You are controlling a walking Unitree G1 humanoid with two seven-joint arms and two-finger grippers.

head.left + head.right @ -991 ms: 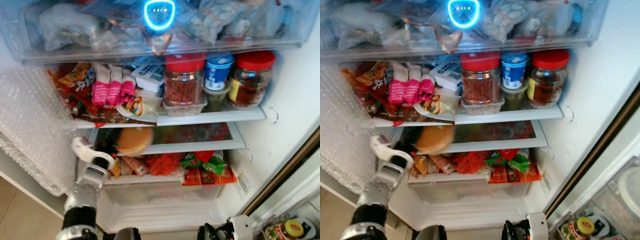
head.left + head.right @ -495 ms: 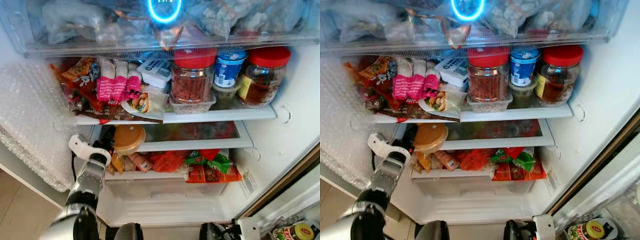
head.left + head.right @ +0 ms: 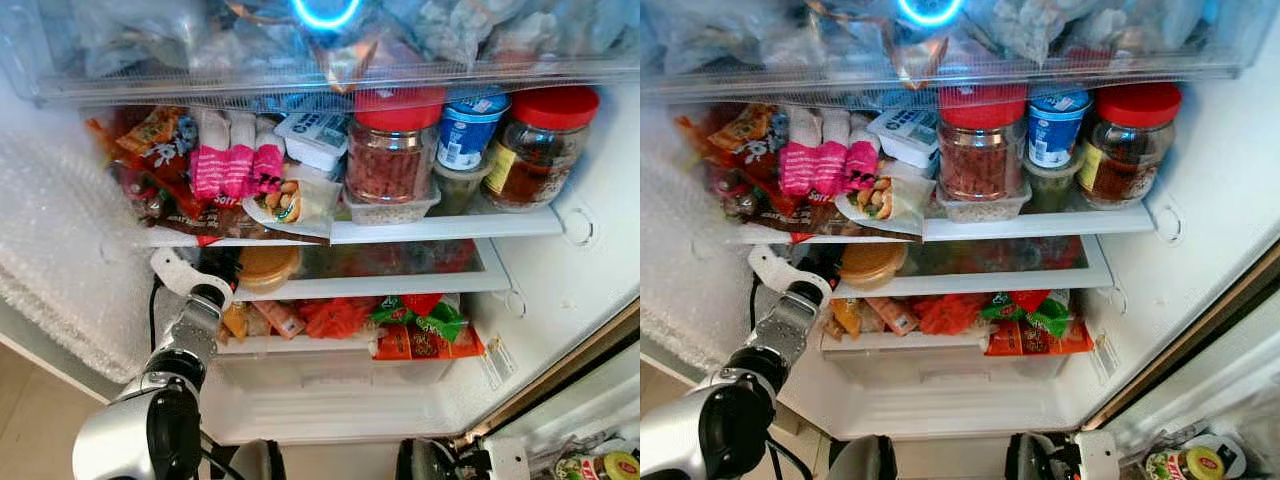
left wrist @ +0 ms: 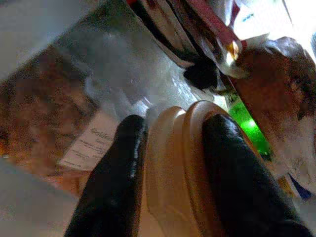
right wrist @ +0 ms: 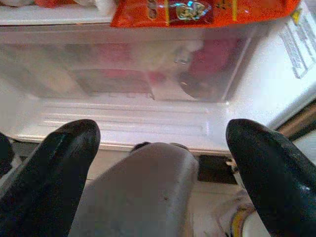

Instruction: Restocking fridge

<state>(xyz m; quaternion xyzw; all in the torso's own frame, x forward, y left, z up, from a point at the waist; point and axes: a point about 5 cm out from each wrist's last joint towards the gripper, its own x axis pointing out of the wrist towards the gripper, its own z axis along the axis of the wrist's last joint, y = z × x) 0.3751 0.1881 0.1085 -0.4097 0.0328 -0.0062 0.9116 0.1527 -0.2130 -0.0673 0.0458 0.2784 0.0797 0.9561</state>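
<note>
Visibly tan, round lidded tub [image 3: 265, 266]

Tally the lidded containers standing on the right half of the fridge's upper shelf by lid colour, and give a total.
Red lids: 2, the spice jar and the dark jar
Blue lids: 1, the tub
Clear lids: 2, the box under the spice jar and the container under the blue tub
Total: 5
</note>
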